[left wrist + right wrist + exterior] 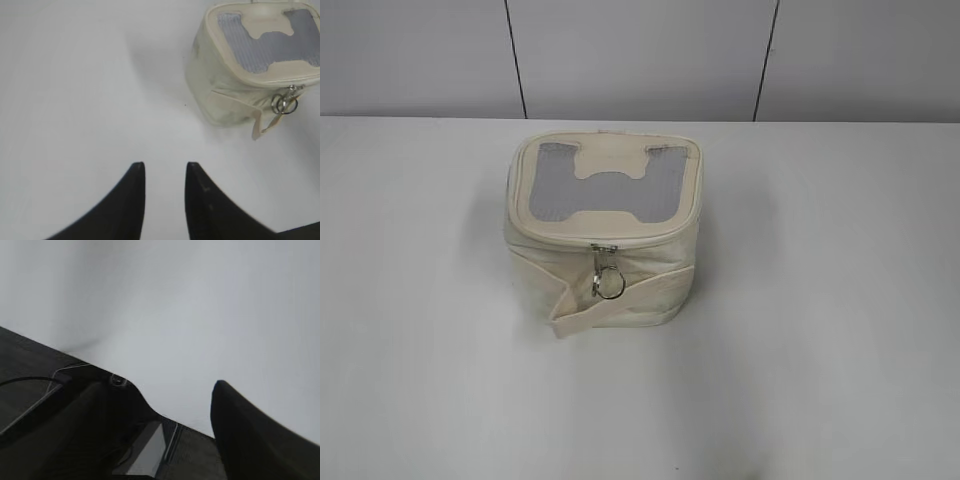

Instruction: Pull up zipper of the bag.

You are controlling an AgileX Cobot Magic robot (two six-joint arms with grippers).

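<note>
Bag (605,230) on table, zipper (603,253) seemingly closed

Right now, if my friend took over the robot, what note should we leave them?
Left tool: open, empty, hanging over bare table, short of the bag.
Right tool: one finger shows clearly, nothing seen held; open or shut is hard to tell. The bag is out of its view.
The bag stands upright mid-table, mesh window on top, strap band loose at the front.
The zipper pulls hang at the front rim, one with a ring.
Done: nothing; no tool touches the bag.
Left: reach in, steady the bag, grip the ring pull, draw it along the track.
</note>
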